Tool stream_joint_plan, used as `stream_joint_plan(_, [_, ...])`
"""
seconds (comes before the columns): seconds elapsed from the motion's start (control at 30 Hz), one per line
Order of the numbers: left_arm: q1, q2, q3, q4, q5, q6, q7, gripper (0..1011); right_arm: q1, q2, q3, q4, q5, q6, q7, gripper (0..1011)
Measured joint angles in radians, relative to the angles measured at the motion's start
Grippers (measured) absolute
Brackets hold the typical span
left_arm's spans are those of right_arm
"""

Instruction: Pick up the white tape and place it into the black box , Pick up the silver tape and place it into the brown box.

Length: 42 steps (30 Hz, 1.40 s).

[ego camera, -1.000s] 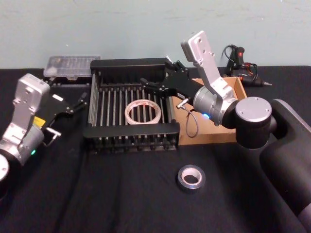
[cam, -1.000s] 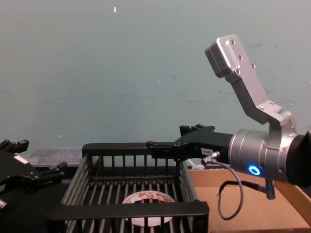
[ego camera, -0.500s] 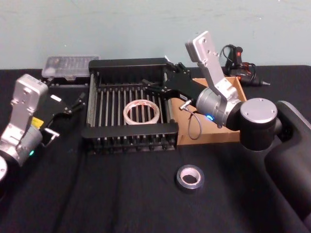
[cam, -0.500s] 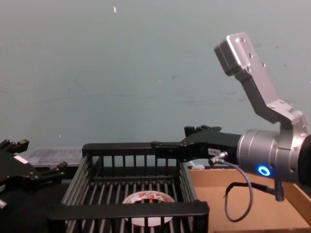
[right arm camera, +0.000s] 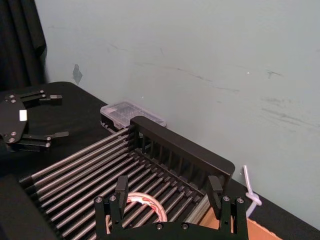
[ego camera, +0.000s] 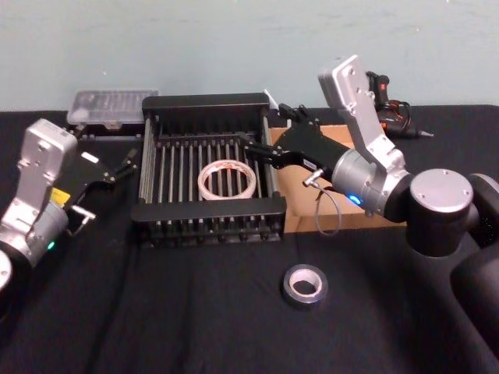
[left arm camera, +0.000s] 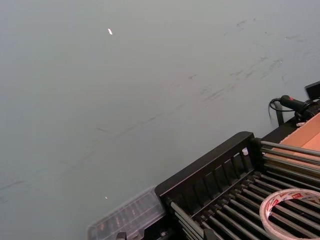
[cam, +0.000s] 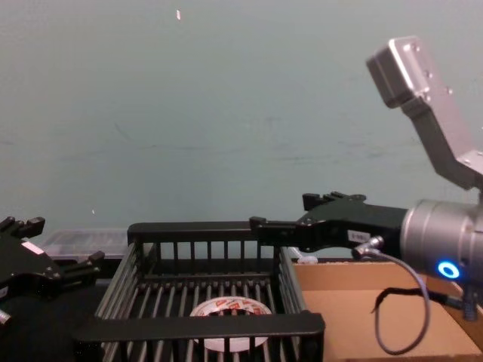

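White tape: flat white printed roll of tape (ego camera: 228,180) lies on the slatted floor of the black plastic crate (ego camera: 153,210), slightly toward the 3 o'clock side of centre; red marks visible on its face in the chest view (cam: 230,308).
Silver tape: grey-silver roll of tape with pale core (ego camera: 306,284) lies flat on the black tabletop (ego camera: 195,312), at 5 o'clock from the crate, well apart from both boxes; nothing touches it.
Brown box: shallow tan cardboard tray (ego camera: 302,218) sits at 3 o'clock of the crate, walls touching or just beside.
Right gripper: right gripper (ego camera: 256,149) hangs over the crate's 3 o'clock rim, fingers spread, released, holding nothing; its fingertips (right arm camera: 121,186) frame the white tape below in the right wrist view.
Left gripper: left gripper (ego camera: 129,166) parked at 9 o'clock of the crate, fingers apart, empty.
Other: clear plastic case (ego camera: 111,104) at 11 o'clock behind the crate.
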Motion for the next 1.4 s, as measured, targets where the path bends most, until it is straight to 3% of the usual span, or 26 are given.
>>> stream_joint_plan(0.5, [0.0, 0.0, 0.0, 0.0, 0.0, 0.0, 0.0, 1001, -0.144, 0.096, 0.047, -0.21, 0.051, 0.05, -0.014, 1000])
stream_joint_plan(1.1, [0.0, 0.0, 0.0, 0.0, 0.0, 0.0, 0.0, 1001, -0.311, 0.195, 0.113, -0.376, 0.114, 0.052, -0.031, 1000])
stream_joint_plan(1.13, [0.0, 0.0, 0.0, 0.0, 0.0, 0.0, 0.0, 1001, -0.467, 0.249, 0.167, -0.515, 0.141, 0.089, -0.07, 1000])
stream_joint_plan(1.4, [0.0, 0.0, 0.0, 0.0, 0.0, 0.0, 0.0, 1001, -0.529, 0.274, 0.186, -0.551, 0.158, 0.112, -0.078, 1000])
